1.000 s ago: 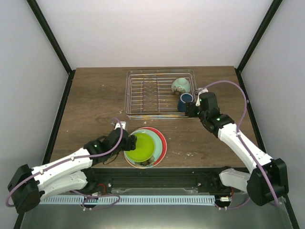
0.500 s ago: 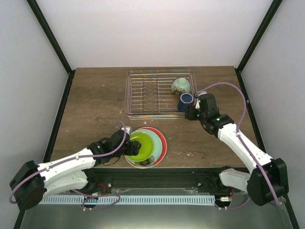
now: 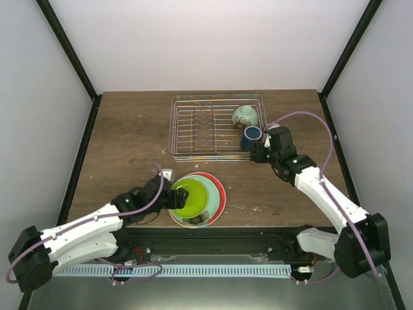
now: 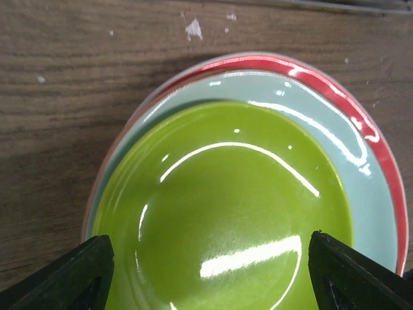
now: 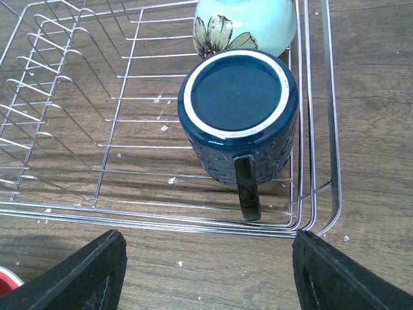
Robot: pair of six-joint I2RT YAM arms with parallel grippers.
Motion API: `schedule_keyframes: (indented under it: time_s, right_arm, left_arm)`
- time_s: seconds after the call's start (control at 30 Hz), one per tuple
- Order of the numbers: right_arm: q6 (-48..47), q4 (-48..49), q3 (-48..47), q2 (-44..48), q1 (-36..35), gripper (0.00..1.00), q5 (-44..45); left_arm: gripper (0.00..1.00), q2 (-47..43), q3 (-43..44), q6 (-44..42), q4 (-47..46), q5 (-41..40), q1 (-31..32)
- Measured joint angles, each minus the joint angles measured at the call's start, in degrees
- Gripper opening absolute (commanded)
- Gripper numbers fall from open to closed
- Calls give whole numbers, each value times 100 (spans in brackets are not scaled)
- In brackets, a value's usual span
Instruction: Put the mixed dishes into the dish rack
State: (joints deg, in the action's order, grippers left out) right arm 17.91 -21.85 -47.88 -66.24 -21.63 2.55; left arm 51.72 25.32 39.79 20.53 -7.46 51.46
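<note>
A lime-green plate [image 4: 226,213] lies on top of a stack [image 3: 197,199], over a pale blue-green plate [image 4: 368,187] and a red plate [image 4: 284,64], at the table's near edge. My left gripper [image 4: 213,278] hangs open just over the lime plate's left part [image 3: 175,197], with nothing between its fingers. The dish rack [image 3: 193,126] holds a mint bowl [image 3: 245,115] with a flower pattern [image 5: 245,26] and an upside-down dark-blue mug [image 5: 237,116], its handle toward me. My right gripper [image 5: 210,274] stands open just outside the rack's near rail [image 3: 257,154], apart from the mug.
A small white scrap [image 3: 167,172] lies on the wooden table [image 3: 129,135] left of the plates. The rack's upright dividers [image 5: 39,71] fill its left and middle. Black frame posts [image 3: 68,48] rise at both back corners.
My left gripper has barely moved, still over the lime plate. The right gripper has barely shifted near the mug.
</note>
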Motion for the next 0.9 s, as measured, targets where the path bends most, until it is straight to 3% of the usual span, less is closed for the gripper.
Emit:
schedule_keyframes:
  time_s: [0.9]
  right_arm:
    - [20,-2,0,-90,-66,72,0]
  left_arm:
    - [85,-31,-256,111,90,-278,-7]
